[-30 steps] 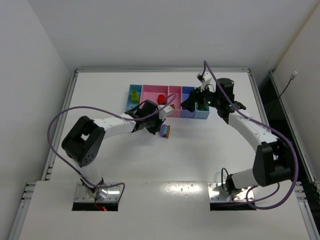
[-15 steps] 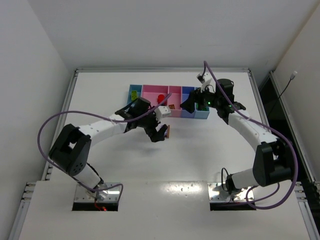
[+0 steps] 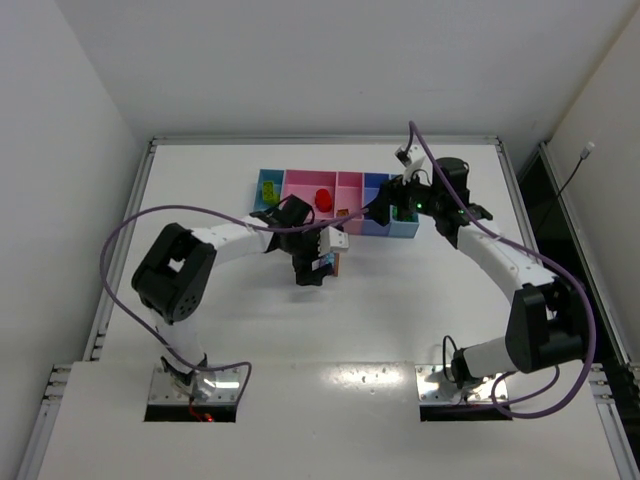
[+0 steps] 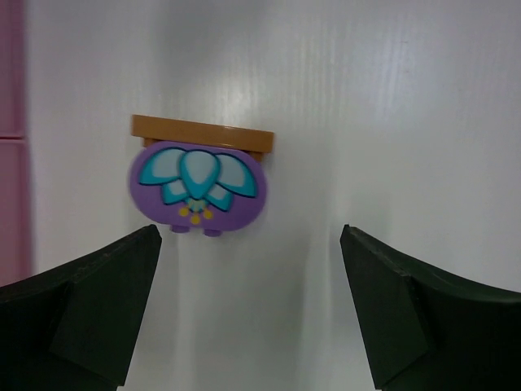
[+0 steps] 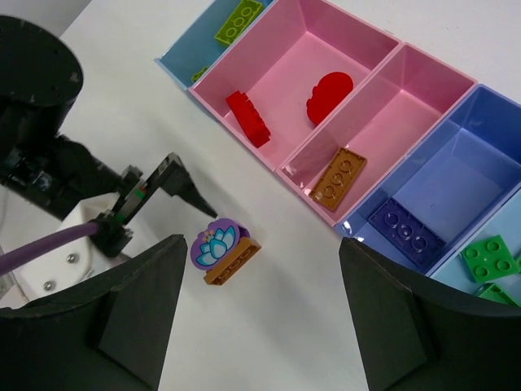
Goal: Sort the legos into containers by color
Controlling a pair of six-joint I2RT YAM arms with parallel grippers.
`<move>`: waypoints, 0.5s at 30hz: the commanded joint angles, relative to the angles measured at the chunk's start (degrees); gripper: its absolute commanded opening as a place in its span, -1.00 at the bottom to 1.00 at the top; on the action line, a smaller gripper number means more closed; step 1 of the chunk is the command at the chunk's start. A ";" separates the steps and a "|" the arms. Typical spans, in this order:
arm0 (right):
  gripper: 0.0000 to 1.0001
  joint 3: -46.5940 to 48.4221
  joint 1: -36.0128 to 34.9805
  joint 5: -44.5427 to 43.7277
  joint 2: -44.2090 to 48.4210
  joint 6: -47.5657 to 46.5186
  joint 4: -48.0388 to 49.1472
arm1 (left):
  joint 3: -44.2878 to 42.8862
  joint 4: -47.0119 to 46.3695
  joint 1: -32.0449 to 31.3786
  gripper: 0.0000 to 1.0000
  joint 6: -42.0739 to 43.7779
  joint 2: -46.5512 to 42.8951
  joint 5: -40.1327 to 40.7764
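Observation:
A purple lotus-printed lego (image 4: 198, 183) joined to an orange brick (image 4: 203, 132) lies on the white table, just ahead of my open left gripper (image 4: 248, 285) and nearer its left finger. From above, the left gripper (image 3: 312, 270) sits just left of this lego (image 3: 333, 263), below the containers (image 3: 300, 190). My right gripper (image 5: 260, 309) hangs open and empty over the containers' right part (image 3: 390, 205). The bins (image 5: 269, 65) hold two red legos (image 5: 248, 118), an orange brick (image 5: 340, 177), a dark blue brick (image 5: 405, 230), green legos (image 5: 488, 257) and a lime brick (image 5: 238, 21).
The row of bins stands at the back middle of the table. A purple cable (image 3: 130, 235) loops off the left arm. The table's raised edge (image 3: 325, 141) runs along the back, with white walls beyond.
My left gripper has opened and its wrist has turned beside the purple lego, which stays on the table in the same place. The right gripper has opened a little wider.

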State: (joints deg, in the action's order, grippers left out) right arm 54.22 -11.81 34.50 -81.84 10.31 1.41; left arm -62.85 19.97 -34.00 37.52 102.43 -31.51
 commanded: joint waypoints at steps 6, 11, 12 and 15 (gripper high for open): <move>0.57 0.01 1.00 0.57 -0.25 -0.55 1.67 | -9.04 -0.63 1.74 1.00 7.13 5.40 0.13; 0.57 0.01 1.53 0.57 -0.77 -0.55 1.67 | -9.66 -0.63 1.74 1.00 7.66 6.82 0.13; 0.57 0.01 1.53 0.57 -0.77 -0.55 1.67 | -9.66 -0.63 1.74 1.00 7.66 6.82 0.13; 0.57 0.01 1.53 0.57 -0.77 -0.55 1.14 | -9.13 -0.63 1.74 1.00 7.66 6.82 0.13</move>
State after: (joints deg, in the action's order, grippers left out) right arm 54.22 -10.61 34.54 -82.28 10.28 1.23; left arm -71.09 20.14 -32.53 43.20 108.92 -30.17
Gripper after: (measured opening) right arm 0.781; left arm 0.997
